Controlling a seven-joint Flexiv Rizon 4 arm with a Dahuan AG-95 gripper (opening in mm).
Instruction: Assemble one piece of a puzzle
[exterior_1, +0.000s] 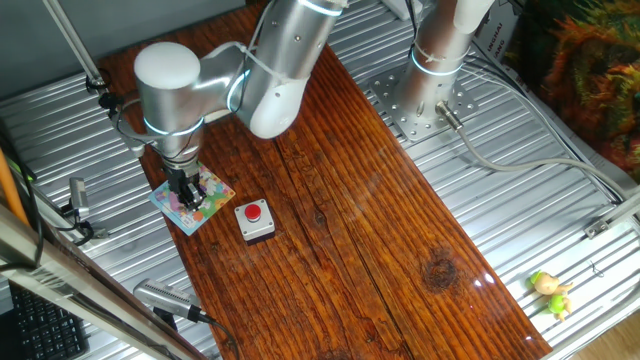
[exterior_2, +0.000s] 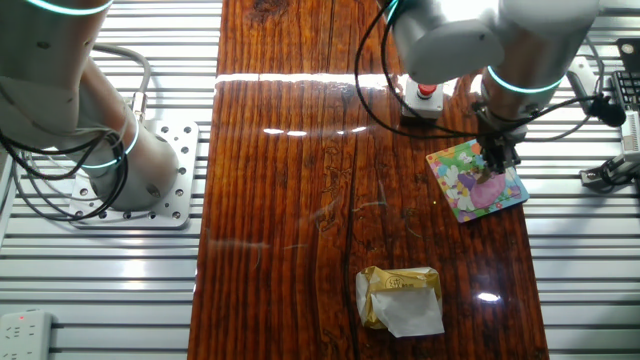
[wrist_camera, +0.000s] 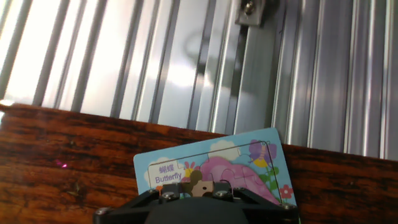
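the gripper (exterior_1: 189, 196) sits low on the puzzle (exterior_1: 216, 190), jaw state unclear; the piece cannot be made out beneath it. a thin, light, stiff card, likely best pinched by its edges. beyond: grey button box (exterior_1: 255, 220).

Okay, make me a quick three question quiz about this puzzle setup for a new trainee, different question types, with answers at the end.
1. True or false: the puzzle lies on the ribbed metal surface, off the wooden table.
2. Multiple choice: what sits beside the puzzle on the wood? A) a grey box with a red button B) a blue cup C) a pair of scissors
3. Fill in: the tool is positioned directly over the ____.

Key: 1 false, it lies on the wooden table near the edge. 2 A. 3 puzzle; whether the tool's fingers are shut on the piece cannot be told.
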